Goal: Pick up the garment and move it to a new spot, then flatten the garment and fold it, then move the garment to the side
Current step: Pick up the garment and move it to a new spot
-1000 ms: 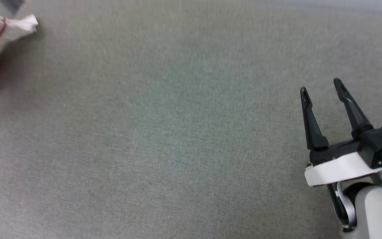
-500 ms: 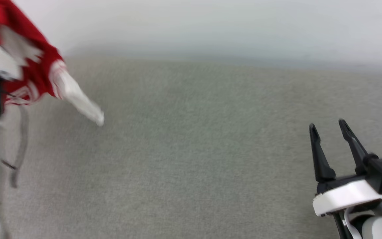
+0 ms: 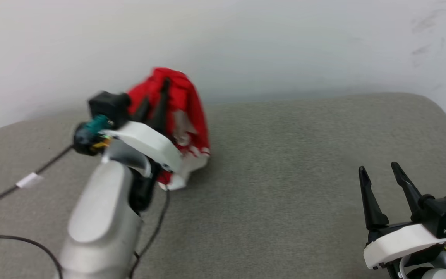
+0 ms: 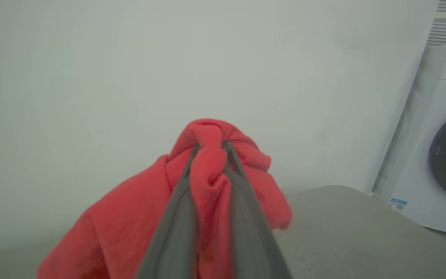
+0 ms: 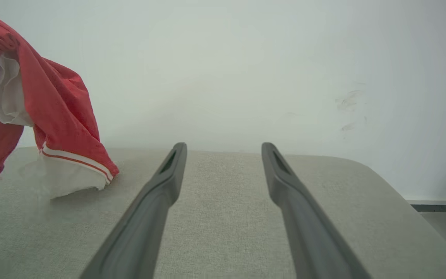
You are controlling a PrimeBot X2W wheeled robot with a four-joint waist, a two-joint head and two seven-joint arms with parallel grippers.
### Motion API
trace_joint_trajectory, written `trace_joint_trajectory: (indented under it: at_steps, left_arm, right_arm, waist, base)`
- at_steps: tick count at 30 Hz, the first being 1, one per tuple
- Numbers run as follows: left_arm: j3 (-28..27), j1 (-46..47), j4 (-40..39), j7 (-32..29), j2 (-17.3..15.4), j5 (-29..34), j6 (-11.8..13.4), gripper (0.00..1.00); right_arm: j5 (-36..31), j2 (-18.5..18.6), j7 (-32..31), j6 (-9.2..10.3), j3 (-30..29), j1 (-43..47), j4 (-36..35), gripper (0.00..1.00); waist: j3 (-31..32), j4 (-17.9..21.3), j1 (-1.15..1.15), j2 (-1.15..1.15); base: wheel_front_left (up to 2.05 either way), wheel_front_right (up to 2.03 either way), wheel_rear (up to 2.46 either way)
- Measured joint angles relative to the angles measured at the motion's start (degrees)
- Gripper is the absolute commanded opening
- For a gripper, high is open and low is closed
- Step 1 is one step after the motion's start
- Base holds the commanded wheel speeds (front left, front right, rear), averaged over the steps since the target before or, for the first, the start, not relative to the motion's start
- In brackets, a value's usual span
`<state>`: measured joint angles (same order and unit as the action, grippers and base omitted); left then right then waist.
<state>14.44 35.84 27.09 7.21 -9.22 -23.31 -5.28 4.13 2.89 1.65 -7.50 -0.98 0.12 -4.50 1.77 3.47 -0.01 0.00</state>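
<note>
Clamping its jaws on 1 bunched fold, the left gripper [image 3: 155, 97] holds the garment [image 3: 186, 100] raised at 10 o'clock for carrying, its lowest edge touching the grey cushion [image 3: 285, 162], while the right gripper [image 3: 379, 170] at 4 o'clock has its jaws apart and empty.

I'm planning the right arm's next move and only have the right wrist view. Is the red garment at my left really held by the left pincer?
Observer: Yes. The left wrist view shows the left pincer shut on a bunch of red cloth of the garment, right at its tips.
Operator: Anything trailing from that arm?
Observer: The head view shows black cables running from the left wrist over the grey cushion.
Operator: What's past the cushion's right end?
Observer: A white washing machine, in the left wrist view.
</note>
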Motion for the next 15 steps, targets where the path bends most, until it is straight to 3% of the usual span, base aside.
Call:
trace_joint_trajectory:
  at_steps: [7,9,15]
  left_arm:
    - [6.6,-8.7,-6.0,-2.0,4.5,-0.6,0.2,0.00]
    - [11.5,-15.0,-6.3,-2.6,5.3,0.1,0.5,0.00]
    - [18.7,-23.3,-3.6,-2.6,5.7,2.6,0.6,0.00]
  right_arm:
    - [0.0,0.0,-0.8,0.00,-0.4,0.6,-0.3,1.00]
    - [-0.6,0.0,-1.5,-0.01,-0.2,1.1,-0.9,1.00]
    - [-0.7,0.0,-1.8,-0.01,-0.7,1.0,-1.3,1.00]
  waist:
    - [-0.4,4.3,0.00,0.00]
    - [-2.0,4.7,0.01,0.00]
    - [-4.8,3.9,0.02,0.00]
  base:
    - [0.00,0.00,0.00]
    - [0.00,0.00,0.00]
    - [0.00,0.00,0.00]
